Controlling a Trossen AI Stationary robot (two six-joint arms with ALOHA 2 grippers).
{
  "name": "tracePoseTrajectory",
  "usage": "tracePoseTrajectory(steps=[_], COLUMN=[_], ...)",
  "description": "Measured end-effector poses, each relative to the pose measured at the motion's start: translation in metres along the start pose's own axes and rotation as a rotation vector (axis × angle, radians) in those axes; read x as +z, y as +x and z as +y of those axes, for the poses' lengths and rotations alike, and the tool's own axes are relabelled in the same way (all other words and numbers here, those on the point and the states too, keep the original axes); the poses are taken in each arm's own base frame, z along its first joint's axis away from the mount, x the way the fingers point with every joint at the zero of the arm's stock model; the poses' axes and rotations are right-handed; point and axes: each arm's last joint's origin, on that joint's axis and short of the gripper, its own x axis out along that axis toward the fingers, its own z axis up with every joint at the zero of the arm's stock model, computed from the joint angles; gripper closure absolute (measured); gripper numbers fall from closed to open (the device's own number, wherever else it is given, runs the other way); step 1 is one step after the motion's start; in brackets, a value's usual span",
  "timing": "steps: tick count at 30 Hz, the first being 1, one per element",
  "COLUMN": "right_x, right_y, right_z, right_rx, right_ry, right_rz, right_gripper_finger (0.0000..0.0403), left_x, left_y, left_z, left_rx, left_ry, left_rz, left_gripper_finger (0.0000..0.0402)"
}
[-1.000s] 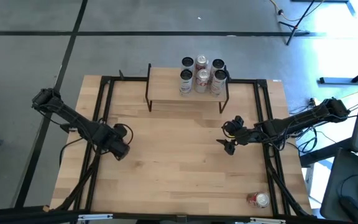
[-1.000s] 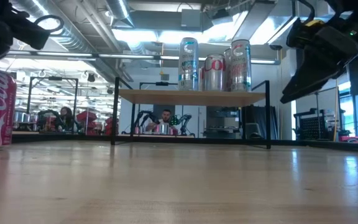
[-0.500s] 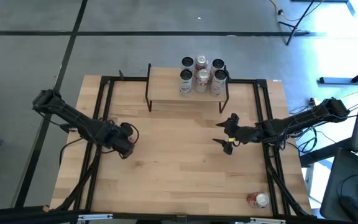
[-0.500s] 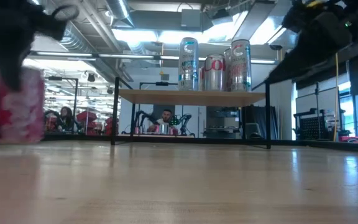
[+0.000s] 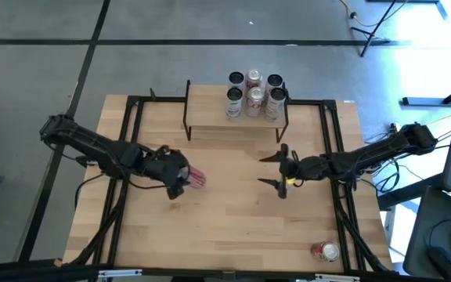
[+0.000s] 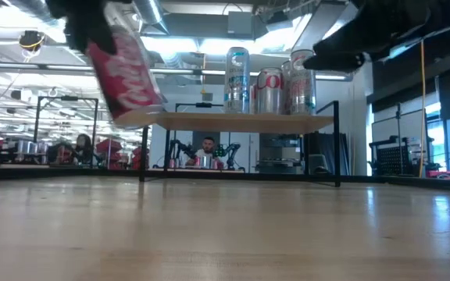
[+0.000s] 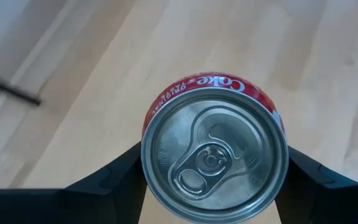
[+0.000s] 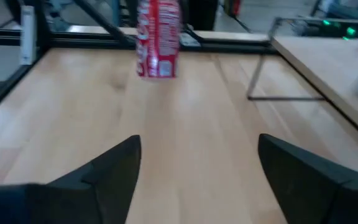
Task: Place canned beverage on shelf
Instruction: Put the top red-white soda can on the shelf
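Note:
A red cola can (image 5: 196,178) hangs in my left gripper (image 5: 180,178) over the middle left of the table. In the low view the can (image 6: 127,66) is tilted, high above the tabletop. The left wrist view looks at its silver top (image 7: 215,155). My right gripper (image 5: 269,171) is open and empty right of centre, in front of the shelf (image 5: 237,113). The shelf has a light wood top on thin black legs, with several cans (image 5: 253,94) standing on its far right part. My right wrist view shows the held can (image 8: 158,37) ahead of its fingers. My left gripper pinches the can between its two fingers, on opposite sides of its wall at the top end (image 7: 148,134). The fingers (image 7: 114,180) come from the top end and run along the can, slanting down toward the table's right. The can hangs clear of the table, tilted.
A second red can (image 5: 326,251) stands on the table near the front right corner. A black metal frame (image 5: 131,141) runs along the table's sides. There is bare wood between the grippers and the shelf (image 6: 241,121). A person shows in the room behind (image 6: 207,148).
My left gripper has gone toward the table's right and up with the red can. The can stood upright on the table; it is now lifted clear and tilted. My right gripper has gone a little toward the table's left.

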Motion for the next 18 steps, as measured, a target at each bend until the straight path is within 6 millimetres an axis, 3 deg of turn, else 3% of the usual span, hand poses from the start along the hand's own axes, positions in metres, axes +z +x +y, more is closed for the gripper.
tracePoseTrajectory(steps=[10,18], right_x=[-0.006,-0.007], right_y=[0.039,0.072], right_z=[0.015,0.026], right_rx=[0.037,0.038], right_ry=[-0.088,-0.095], right_rz=[-0.125,-0.106], right_gripper_finger=[0.0273,0.0383], left_x=[0.027,0.036], left_y=[0.028,0.029], left_z=[-0.022,-0.030], left_rx=[-0.135,-0.180], left_ry=[0.144,0.189], left_rz=[-0.152,-0.251], left_gripper_finger=[0.0158,0.0158])
